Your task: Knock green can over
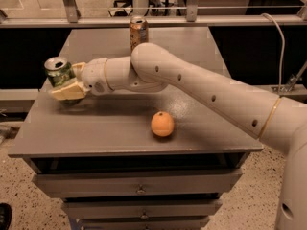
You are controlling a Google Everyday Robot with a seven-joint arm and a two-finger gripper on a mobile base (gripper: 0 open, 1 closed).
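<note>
The green can [58,70] stands near the left edge of the grey table [120,128], with its silver top showing and its body leaning a little. My gripper [70,86] is at the can's right and front side, pressed against its lower part, which it hides. My white arm [192,87] reaches in from the right, across the table.
An orange-brown can [138,30] stands upright at the back middle of the table. A round orange fruit [162,124] lies near the front edge, right of centre. Drawers [139,188] are below the tabletop. A rail runs behind the table.
</note>
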